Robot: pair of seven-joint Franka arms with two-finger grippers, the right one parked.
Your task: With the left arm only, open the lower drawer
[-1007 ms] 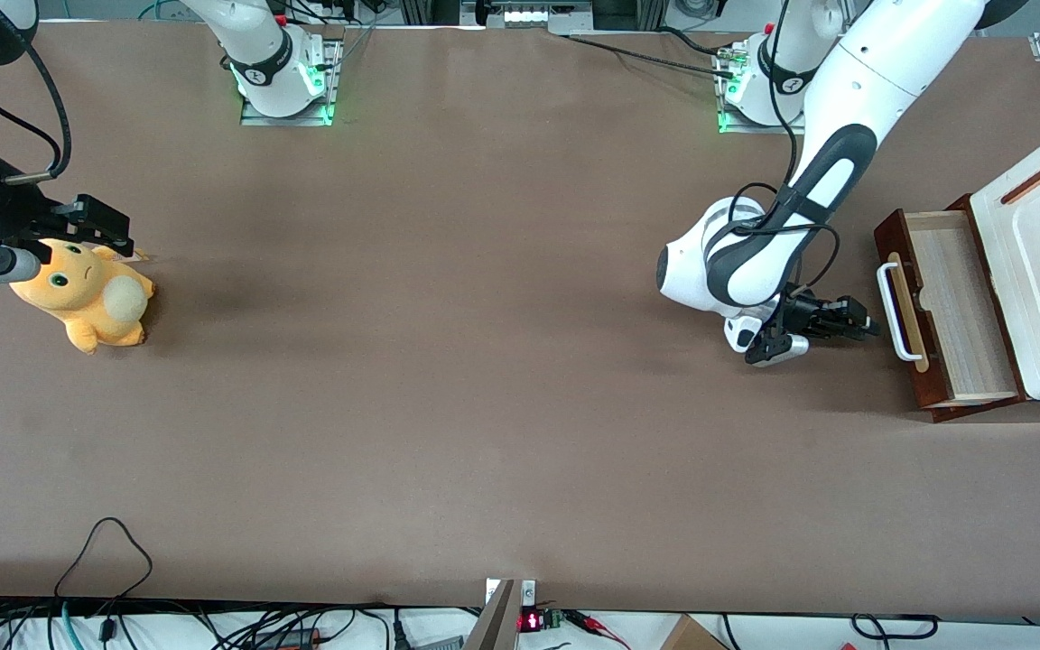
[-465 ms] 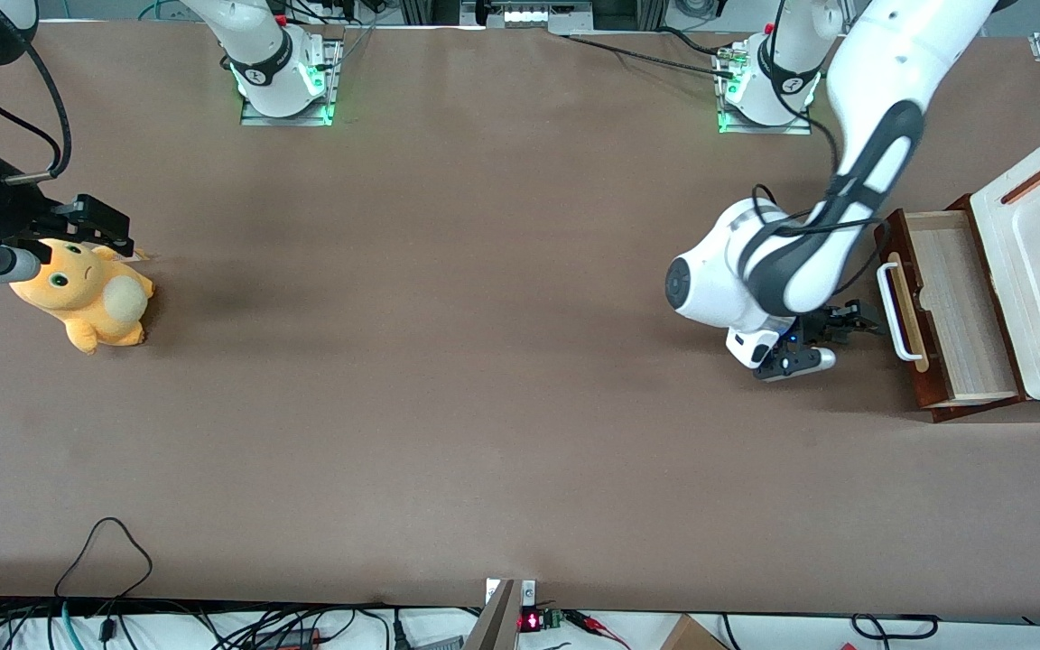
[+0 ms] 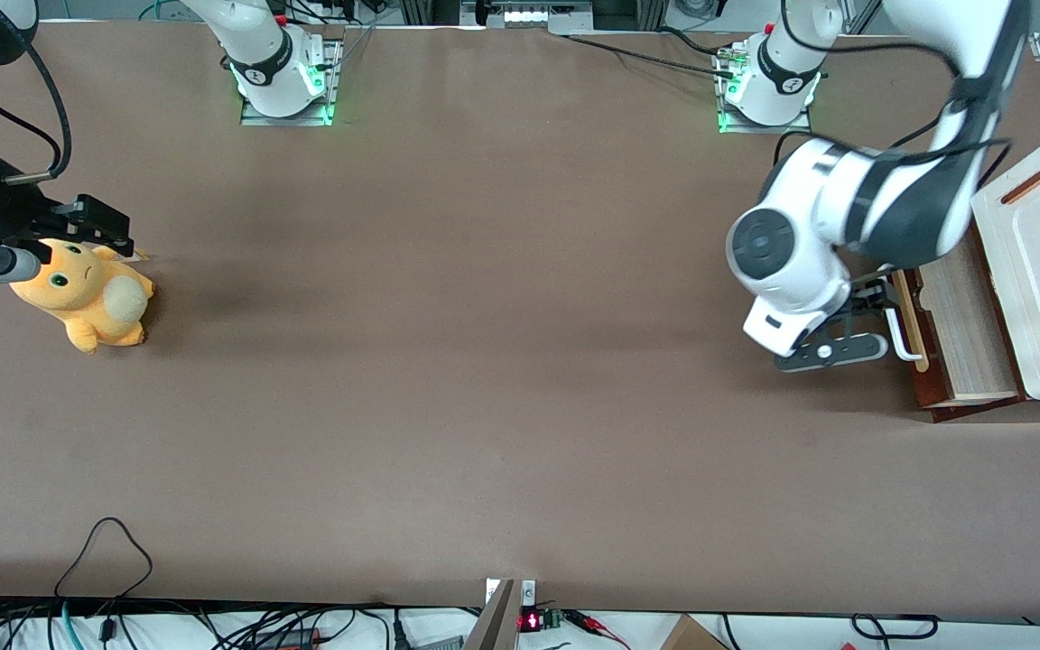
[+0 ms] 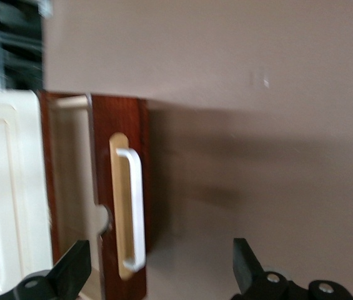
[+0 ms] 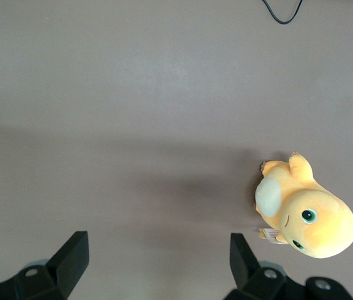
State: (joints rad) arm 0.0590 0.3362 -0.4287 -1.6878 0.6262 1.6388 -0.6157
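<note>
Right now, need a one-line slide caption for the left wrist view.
Open gripper above the table, apart from the pulled-out lower drawer and its white handle.

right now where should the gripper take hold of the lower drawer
Grip the white bar handle at its middle, coming from in front of the lower drawer. The bar stands off the dark red-brown front, leaving a gap for one finger. The open gripper hangs above it.

- The wide, matte brown table (image 3: 448,379) carries everything under me.
- A white cabinet (image 3: 1039,271) stands at my working end, its dark red-brown lower drawer (image 3: 953,316) pulled out.
- My black two-finger gripper (image 3: 872,302) hangs spread above its white bar handle (image 4: 132,206).
- A yellow-orange plush toy (image 3: 87,302) lies toward the parked arm's end.
</note>
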